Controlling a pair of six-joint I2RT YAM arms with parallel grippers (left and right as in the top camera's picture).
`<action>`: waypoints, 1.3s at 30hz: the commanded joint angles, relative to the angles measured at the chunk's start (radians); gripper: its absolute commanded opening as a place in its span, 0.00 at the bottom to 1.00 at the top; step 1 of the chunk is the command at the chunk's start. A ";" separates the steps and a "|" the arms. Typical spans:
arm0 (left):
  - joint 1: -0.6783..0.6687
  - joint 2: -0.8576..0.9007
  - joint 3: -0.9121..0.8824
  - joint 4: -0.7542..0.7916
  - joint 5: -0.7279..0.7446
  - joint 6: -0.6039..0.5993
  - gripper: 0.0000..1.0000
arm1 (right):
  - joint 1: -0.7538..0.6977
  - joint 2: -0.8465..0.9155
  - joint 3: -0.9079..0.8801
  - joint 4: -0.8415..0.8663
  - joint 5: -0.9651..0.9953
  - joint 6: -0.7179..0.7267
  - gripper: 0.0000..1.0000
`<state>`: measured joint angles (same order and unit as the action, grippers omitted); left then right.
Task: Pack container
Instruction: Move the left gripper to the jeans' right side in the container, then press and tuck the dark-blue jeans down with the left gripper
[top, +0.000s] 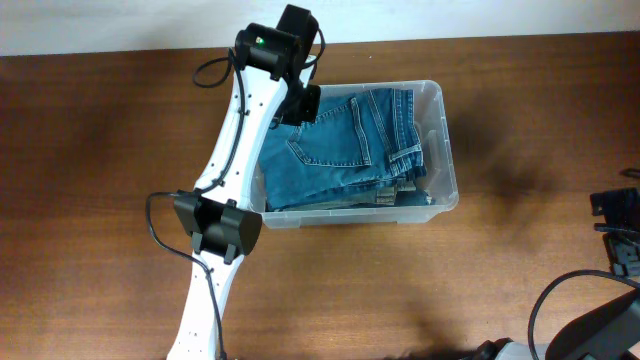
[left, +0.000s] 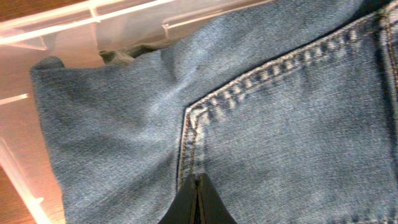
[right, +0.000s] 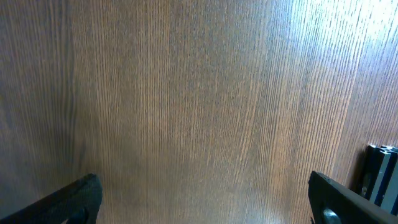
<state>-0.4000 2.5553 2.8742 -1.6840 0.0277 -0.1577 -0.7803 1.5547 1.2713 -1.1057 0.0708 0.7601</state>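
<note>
holding the clothes: the container (top: 446, 150), a clear plastic bin, stands on the far middle part of the table (top: 100, 130).
inside it: folded blue jeans (top: 340, 150) lie on top, back pocket up, and cover almost all the floor; only a narrow strip by the right wall is bare.
under the jeans: more folded cloth (top: 400, 196) shows at the near edge; in the left wrist view a dark olive piece (left: 121, 57) looks out at a corner.
left gripper: the left gripper (left: 198, 186) is above the bin's far left part, fingers pressed together, tips hovering over the denim by the pocket seam; i see no cloth between them.
right gripper: the right gripper (right: 205, 208) hangs over bare wood, well apart from the bin, fingers wide apart and holding nothing.
progress: i judge the packing is nearly done; the jeans are in and i see no more clothes outside the bin. what is left is perhaps to press them flat and take the left arm away.
writing: none can be read; no brand tag shows on the jeans, and the bin floor is hidden under cloth.
</note>
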 joint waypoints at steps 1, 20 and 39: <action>-0.003 -0.017 -0.011 -0.004 0.037 -0.005 0.03 | -0.005 -0.010 -0.002 0.000 0.013 0.008 0.98; -0.027 -0.093 -0.445 0.012 0.081 0.033 0.03 | -0.005 -0.010 -0.002 0.000 0.013 0.008 0.98; -0.085 -0.233 -0.211 0.114 0.051 0.032 0.03 | -0.005 -0.010 -0.002 0.000 0.013 0.008 0.98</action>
<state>-0.4397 2.4279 2.5938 -1.5700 0.0719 -0.1410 -0.7803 1.5547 1.2713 -1.1057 0.0708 0.7597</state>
